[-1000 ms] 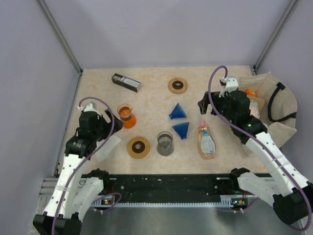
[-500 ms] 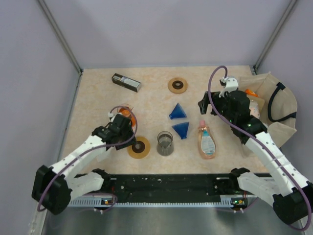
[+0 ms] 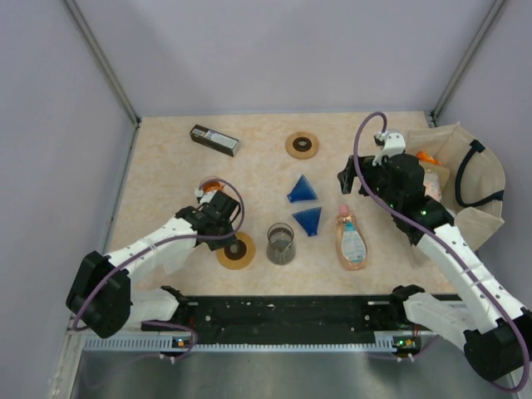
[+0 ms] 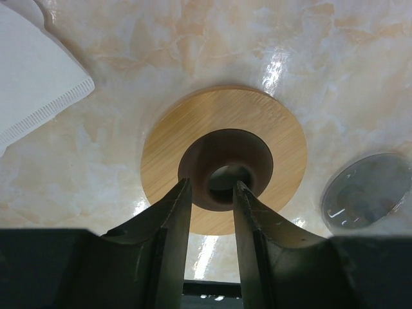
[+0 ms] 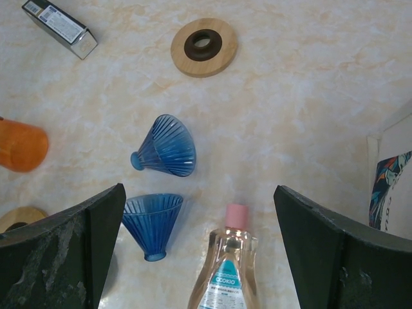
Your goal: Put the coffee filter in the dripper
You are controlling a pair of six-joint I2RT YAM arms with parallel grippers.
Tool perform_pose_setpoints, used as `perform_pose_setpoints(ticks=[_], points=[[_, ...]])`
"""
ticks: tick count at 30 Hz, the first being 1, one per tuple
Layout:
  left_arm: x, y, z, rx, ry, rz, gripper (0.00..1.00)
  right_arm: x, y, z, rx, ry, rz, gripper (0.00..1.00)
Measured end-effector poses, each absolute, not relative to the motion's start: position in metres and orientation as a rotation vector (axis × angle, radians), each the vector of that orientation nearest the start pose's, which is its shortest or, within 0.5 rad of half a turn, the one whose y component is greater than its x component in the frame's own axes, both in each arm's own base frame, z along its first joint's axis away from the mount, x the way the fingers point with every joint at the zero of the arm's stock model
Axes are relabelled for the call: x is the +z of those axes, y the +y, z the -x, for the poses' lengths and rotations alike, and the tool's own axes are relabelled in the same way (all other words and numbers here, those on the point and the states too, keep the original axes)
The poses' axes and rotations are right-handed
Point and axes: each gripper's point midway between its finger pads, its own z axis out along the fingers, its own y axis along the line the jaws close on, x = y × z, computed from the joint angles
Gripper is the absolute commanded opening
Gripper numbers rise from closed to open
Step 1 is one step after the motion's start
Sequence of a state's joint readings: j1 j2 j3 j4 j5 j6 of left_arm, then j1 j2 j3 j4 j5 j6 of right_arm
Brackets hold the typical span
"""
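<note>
The left gripper (image 4: 210, 190) hangs low over the nearer wooden dripper stand (image 4: 277, 138). Its jaws are drawn in to a narrow gap over the near rim of the stand's dark centre collar (image 4: 254, 154). Whether they pinch the collar cannot be told. The white paper coffee filter (image 4: 32, 84) lies flat on the table just beside that stand, apart from the fingers. A glass beaker (image 4: 367, 193) stands on the stand's other side. The right gripper (image 5: 199, 215) is spread wide with nothing between its fingers, above two blue drippers (image 5: 168, 147) that lie on their sides. A pink-capped bottle (image 5: 225, 270) lies beside them. A second wooden stand (image 5: 204, 46) and a small box (image 5: 59, 27) lie farther back.
</note>
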State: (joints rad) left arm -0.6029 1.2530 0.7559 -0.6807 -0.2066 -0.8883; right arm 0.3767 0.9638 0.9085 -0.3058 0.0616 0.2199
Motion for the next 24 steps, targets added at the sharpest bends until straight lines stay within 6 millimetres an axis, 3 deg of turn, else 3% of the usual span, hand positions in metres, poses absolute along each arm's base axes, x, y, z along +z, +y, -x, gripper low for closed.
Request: perform_pose_setpoints(ticks=[24], points=[[0.033, -0.142, -0.210, -0.060, 2.734, 0.442, 0.19, 0.245, 0.117, -0.315, 0.304, 1.954, 0.091, 0.99]])
